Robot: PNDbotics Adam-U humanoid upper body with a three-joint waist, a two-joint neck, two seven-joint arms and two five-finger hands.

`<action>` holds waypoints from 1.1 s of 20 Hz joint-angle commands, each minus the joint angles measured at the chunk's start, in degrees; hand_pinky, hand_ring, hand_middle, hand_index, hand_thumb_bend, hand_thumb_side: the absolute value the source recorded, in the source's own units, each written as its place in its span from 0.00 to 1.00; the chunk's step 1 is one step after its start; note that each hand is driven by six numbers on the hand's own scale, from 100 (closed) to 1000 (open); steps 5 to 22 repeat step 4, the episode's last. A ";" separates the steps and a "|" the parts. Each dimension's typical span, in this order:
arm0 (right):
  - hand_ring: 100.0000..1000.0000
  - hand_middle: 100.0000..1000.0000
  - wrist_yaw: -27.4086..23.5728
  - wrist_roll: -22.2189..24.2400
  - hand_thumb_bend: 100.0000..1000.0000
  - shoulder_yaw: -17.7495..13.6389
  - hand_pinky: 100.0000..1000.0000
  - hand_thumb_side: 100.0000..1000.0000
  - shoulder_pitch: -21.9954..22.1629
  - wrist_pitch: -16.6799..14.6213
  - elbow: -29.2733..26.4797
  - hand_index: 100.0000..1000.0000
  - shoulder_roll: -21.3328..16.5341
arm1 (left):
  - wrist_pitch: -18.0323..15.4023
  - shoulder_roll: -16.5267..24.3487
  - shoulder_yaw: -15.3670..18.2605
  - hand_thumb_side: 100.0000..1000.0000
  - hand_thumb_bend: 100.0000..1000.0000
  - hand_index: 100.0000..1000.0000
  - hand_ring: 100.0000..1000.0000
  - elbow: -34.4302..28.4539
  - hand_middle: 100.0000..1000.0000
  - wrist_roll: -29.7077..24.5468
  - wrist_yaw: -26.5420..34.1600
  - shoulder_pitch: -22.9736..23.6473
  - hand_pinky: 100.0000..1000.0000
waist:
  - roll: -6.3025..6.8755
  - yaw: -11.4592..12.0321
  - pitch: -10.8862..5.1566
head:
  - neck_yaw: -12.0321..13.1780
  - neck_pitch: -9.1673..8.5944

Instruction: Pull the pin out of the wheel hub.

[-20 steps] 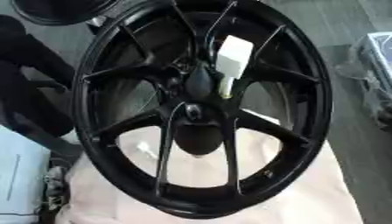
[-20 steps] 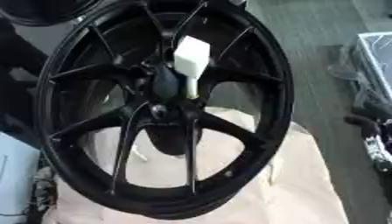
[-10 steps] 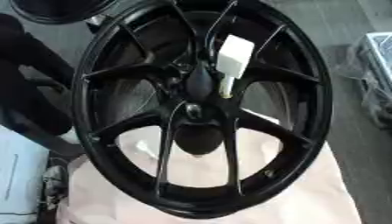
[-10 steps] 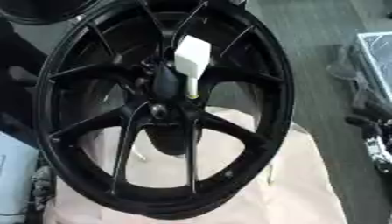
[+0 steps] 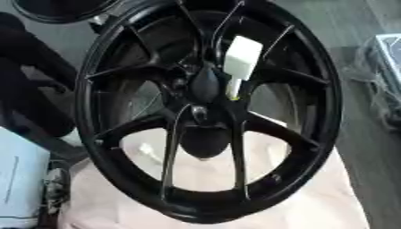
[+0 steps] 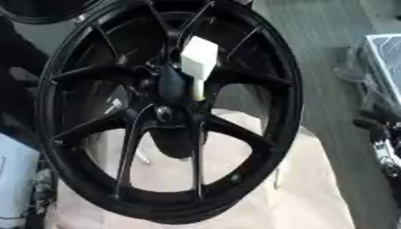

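Black wheel (image 5: 207, 112) is filling most of both views, standing tilted on its rim on a pale cloth-covered surface (image 5: 313, 201), thin spokes running from a dark hub (image 5: 205, 87) out to the barrel. Compared with the frames a second and half a second back, nothing is shifting: wheel, hub and pin are sitting in the same places.

Pin (image 5: 241, 62) is showing as a white block-shaped head with a paler stem below it, sticking out just right of the hub and slightly above it, stem end touching the hub area between two spokes. It is not yet pulled free.

A dark rounded shape (image 5: 205, 141) is hanging behind the lower spokes; cannot tell what it is.

No writing or brand mark is readable anywhere on the wheel.

Right eye view is showing more of the grey floor (image 6: 329, 58) and a dark and light object (image 6: 384, 147) at the right edge; left eye view is showing more of a light blue-white panel (image 5: 19, 179) at lower left.

Neither hand is appearing in either view, so their state cannot be told
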 commanded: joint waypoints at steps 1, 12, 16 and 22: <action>0.80 0.80 -1.38 0.36 0.00 0.03 1.00 0.61 -0.24 -0.16 -1.03 0.91 -0.87 | -2.37 -3.09 0.61 0.65 0.00 0.77 0.63 -1.19 0.56 2.93 2.84 -1.26 0.66 | -0.20 -0.30 -1.11 | 0.53 -1.07; 0.80 0.80 -2.40 0.71 0.00 0.07 1.00 0.61 -0.49 -0.17 -1.03 0.91 -1.02 | -5.12 -7.56 -1.04 0.70 0.00 0.78 0.64 -1.21 0.58 5.68 5.59 -1.42 0.67 | -0.45 -0.75 -1.13 | 1.03 -1.02; 0.80 0.80 -2.40 0.71 0.00 0.07 1.00 0.61 -0.49 -0.17 -1.03 0.91 -1.02 | -5.12 -7.56 -1.04 0.70 0.00 0.78 0.64 -1.21 0.58 5.68 5.59 -1.42 0.67 | -0.45 -0.75 -1.13 | 1.03 -1.02; 0.80 0.80 -2.40 0.71 0.00 0.07 1.00 0.61 -0.49 -0.17 -1.03 0.91 -1.02 | -5.12 -7.56 -1.04 0.70 0.00 0.78 0.64 -1.21 0.58 5.68 5.59 -1.42 0.67 | -0.45 -0.75 -1.13 | 1.03 -1.02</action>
